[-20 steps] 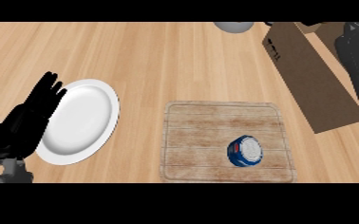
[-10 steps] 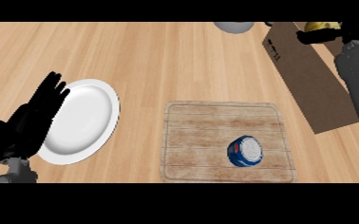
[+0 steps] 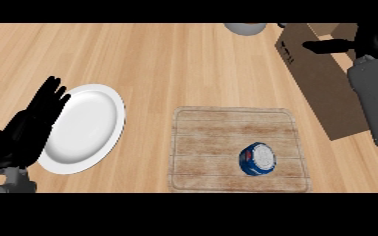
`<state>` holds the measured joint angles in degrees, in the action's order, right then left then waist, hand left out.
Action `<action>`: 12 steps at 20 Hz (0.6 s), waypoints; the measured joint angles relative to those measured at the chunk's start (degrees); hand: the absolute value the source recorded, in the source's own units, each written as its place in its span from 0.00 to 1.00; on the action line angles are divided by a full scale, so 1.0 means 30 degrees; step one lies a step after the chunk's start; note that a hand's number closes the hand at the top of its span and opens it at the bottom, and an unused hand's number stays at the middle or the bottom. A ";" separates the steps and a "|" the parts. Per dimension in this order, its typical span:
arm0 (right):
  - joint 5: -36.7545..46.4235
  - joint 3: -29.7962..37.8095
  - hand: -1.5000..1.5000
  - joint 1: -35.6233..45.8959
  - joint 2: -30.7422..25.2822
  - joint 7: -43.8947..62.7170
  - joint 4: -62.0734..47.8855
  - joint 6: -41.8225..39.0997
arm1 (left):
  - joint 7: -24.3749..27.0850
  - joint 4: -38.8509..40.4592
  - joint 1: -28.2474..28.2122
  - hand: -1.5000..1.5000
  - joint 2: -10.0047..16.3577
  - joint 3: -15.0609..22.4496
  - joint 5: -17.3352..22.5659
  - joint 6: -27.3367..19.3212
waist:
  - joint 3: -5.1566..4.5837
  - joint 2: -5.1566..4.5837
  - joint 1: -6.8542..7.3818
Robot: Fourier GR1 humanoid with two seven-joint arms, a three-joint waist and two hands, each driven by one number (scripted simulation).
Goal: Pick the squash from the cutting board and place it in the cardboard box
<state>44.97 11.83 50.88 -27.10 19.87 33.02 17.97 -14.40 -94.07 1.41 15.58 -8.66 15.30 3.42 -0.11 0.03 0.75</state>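
Observation:
The cardboard box lies along the counter's right side, its opening at the far end. My right hand hangs over that opening with a straight finger pointing left, and the grey forearm runs down the right edge. No squash shows in the hand, on the board or in the visible part of the box. The wooden cutting board sits at lower centre. My left hand rests open at the left edge, fingers up, beside the plate.
A blue and white can stands on the cutting board's near right part. A white plate lies left of the board. A grey round object peeks in at the far edge, left of the box.
My right hand has stayed over the box's opening and moved nearer. The yellow squash seen in it half a second ago no longer shows. The left hand has not moved.

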 measured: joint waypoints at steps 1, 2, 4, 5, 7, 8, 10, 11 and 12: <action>-0.0390 0.0436 0.00 -0.0096 0.0120 -0.0219 0.0309 0.0703 | -0.0019 -0.0006 -0.0010 0.50 0.0006 -0.0038 0.0021 0.0003 | 0.0016 -0.0004 -0.0045; -0.0788 0.0871 0.00 -0.0204 0.0139 -0.0500 0.0644 0.1313 | -0.0334 -0.0259 0.0039 0.50 0.0015 -0.0073 0.0132 -0.0087 | 0.0030 0.0007 -0.0079; -0.1760 0.1907 0.00 -0.0325 0.0034 -0.1154 0.1088 0.2277 | -0.0115 -0.0006 0.0054 0.50 -0.0100 -0.0078 0.0046 -0.0112 | 0.0041 -0.0026 -0.0141; -0.2210 0.2355 0.00 -0.0472 0.0104 -0.1433 0.1380 0.2788 | -0.0051 0.0048 0.0066 0.50 -0.0170 -0.0056 -0.0029 -0.0171 | 0.0043 -0.0024 -0.0181; -0.3282 0.3227 0.00 -0.0875 0.0005 -0.2044 0.2248 0.3131 | -0.0038 -0.0057 -0.0229 0.50 -0.0026 -0.0268 0.0122 0.0016 | 0.0047 0.0023 -0.0264; -0.3673 0.3553 0.00 -0.0972 -0.0060 -0.2148 0.2534 0.3262 | -0.0039 -0.0054 -0.0218 0.50 -0.0005 -0.0321 0.0103 0.0020 | 0.0044 0.0023 -0.0262; -0.4666 0.4298 0.00 -0.1514 -0.0315 -0.2625 0.3256 0.3195 | -0.0220 0.0078 0.0116 0.50 -0.0085 -0.0254 -0.0093 -0.0215 | 0.0040 0.0029 -0.0342; -0.5072 0.4505 0.00 -0.2036 -0.0353 -0.2653 0.3894 0.3056 | -0.0235 0.0117 0.0134 0.50 -0.0056 -0.0342 -0.0040 -0.0157 | 0.0031 0.0048 -0.0377; -0.5456 0.4727 0.00 -0.2407 -0.0517 -0.2604 0.4388 0.2849 | -0.0163 0.0109 0.0015 0.50 -0.0151 -0.0279 -0.0088 -0.0110 | 0.0030 0.0053 -0.0377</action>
<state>28.60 26.01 43.66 -28.65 12.06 46.18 26.52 -14.89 -93.75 1.46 15.13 -9.50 15.03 3.09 -0.02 0.19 -0.38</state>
